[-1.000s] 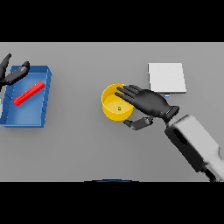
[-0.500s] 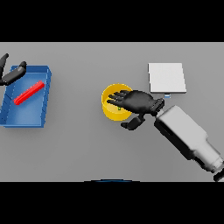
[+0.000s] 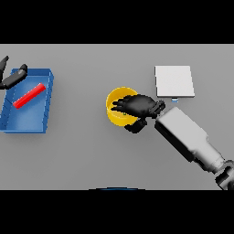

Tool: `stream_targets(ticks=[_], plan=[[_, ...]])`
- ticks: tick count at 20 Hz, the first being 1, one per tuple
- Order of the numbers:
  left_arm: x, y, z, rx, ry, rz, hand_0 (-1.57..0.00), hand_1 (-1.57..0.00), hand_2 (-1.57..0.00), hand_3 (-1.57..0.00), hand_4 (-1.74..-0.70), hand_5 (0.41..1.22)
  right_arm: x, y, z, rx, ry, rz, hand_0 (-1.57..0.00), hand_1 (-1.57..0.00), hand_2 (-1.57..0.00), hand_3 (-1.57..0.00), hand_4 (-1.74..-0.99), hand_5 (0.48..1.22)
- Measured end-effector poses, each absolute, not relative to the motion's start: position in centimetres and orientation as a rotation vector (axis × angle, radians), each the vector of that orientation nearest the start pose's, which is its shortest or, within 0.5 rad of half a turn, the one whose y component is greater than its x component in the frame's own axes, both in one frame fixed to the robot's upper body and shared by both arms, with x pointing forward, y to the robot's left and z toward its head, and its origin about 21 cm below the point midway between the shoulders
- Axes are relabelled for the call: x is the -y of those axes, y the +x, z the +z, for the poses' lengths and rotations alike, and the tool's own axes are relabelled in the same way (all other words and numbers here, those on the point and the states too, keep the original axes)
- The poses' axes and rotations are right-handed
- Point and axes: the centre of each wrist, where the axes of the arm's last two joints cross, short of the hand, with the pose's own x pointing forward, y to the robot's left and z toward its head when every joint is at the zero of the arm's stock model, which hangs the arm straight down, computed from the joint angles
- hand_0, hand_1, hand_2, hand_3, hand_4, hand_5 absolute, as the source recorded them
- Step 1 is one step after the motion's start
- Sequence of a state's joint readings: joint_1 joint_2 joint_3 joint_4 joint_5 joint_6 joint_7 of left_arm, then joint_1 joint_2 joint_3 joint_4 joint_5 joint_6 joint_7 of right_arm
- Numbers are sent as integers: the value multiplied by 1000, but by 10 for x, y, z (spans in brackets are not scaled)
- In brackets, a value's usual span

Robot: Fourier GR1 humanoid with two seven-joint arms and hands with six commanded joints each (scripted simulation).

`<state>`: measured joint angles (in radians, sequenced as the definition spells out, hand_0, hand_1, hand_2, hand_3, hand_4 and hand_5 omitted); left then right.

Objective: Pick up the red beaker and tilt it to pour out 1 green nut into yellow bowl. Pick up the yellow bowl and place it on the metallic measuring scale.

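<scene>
Head view: the flat grey table (image 3: 82,151) carries four items. At centre stands the round yellow bowl (image 3: 116,116), upright on the table surface; its near-left rim and part of its inner wall are visible, the rest is covered. The right hand (image 3: 137,106), dark, on a white and grey arm entering from the lower right, lies across the top of the bowl with its fingers (image 3: 119,104) reaching over the opening toward the left and the thumb (image 3: 133,128) down beside the bowl's near outer wall. The fingers stretch across the opening and the thumb is still apart from them outside, so the hand is not yet clamped on the bowl's wall. The bowl's contents are partly hidden by the hand. Just beyond the right wrist, up and to the right of the bowl and apart from it, lies the square, flat, pale metallic measuring scale (image 3: 174,81). At the far left sits a shallow rectangular blue tray (image 3: 27,121); inside it a slim red cylindrical beaker (image 3: 29,95) lies on its side, diagonally. The left hand (image 3: 13,77) shows at the left edge, over the tray's far-left corner, with straight, spread fingers, holding nothing.
</scene>
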<state>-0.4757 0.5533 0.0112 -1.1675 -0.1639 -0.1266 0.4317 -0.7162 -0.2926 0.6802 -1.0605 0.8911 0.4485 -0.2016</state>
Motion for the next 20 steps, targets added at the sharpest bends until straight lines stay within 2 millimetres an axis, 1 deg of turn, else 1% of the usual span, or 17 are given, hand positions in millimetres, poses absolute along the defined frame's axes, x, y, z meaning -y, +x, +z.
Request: stream_targets(ticks=[1,2,3,4,5,6,7,10,11,12,13,14,15,16,17,20], plan=[[-348,359,101,1125,581,-467,1,1,1,1,-791,711,116,360,43,1208,-337,2109,-193,-183,-189,-215,-1309,891],[-350,360,103,1128,579,-464,1,1,1,1,-789,710,119,360,40,1223,-308,2116,-455,-407,-349,-322,-1363,957],[-349,360,100,1130,575,-471,1,1,1,1,-788,710,122,358,41,1241,-297,2121,-678,-640,-594,-572,-1435,1010],[-347,361,103,1138,571,-469,1,1,1,1,-788,710,118,357,42,1240,-312,2121,-857,-826,-789,-679,-1492,1052],[-347,361,101,1136,568,-464,1,1,1,1,-787,707,122,358,42,1257,-278,2126,-999,-975,-945,-792,-1540,1086],[-348,362,102,1133,573,-465,1,1,1,1,-787,707,121,358,44,1254,-269,2134,-1114,-1094,-1071,-882,-1578,1113],[-350,361,102,1129,580,-466,1,1,1,1,-785,709,118,359,46,1251,-277,2142,-1205,-1189,-1129,-969,-1611,1135],[-351,360,99,1133,578,-476,1,1,1,1,-784,710,121,359,47,1241,-264,2134,-1384,-1376,-1287,-1106,-1674,1177],[-350,360,103,1142,586,-477,1,1,1,1,-782,710,121,359,48,1234,-270,2129,-1421,-1415,-1323,-1130,-1688,1186],[-351,359,103,1139,591,-478,1,1,1,1,-785,712,125,359,51,1217,-276,2133,-1451,-1446,-1330,-1171,-1698,1193],[-350,359,102,1135,580,-478,1,1,1,1,-786,707,124,358,52,1205,-286,2134,-1475,-1471,-1353,-1185,-1707,1198],[-352,360,104,1135,578,-476,1,1,1,1,-786,704,126,359,55,1208,-279,2134,-1494,-1491,-1362,-1198,-1714,1203],[-352,361,104,1137,575,-474,1,1,1,1,-782,703,123,358,58,1229,-283,2133,-1510,-1507,-1387,-1195,-1719,1207],[-347,363,105,1136,574,-475,1,1,1,1,-778,704,122,357,62,1244,-277,2124,-1522,-1520,-1415,-1185,-1724,1209],[-347,362,106,1142,578,-479,1,1,1,1,-775,706,121,356,66,1240,-278,2113,-1532,-1530,-1440,-1173,-1727,1212],[-350,357,107,1142,586,-489,1,1,1,1,-770,705,130,361,87,1217,-327,2094,-1551,-1550,-1481,-1157,-1734,1216]])
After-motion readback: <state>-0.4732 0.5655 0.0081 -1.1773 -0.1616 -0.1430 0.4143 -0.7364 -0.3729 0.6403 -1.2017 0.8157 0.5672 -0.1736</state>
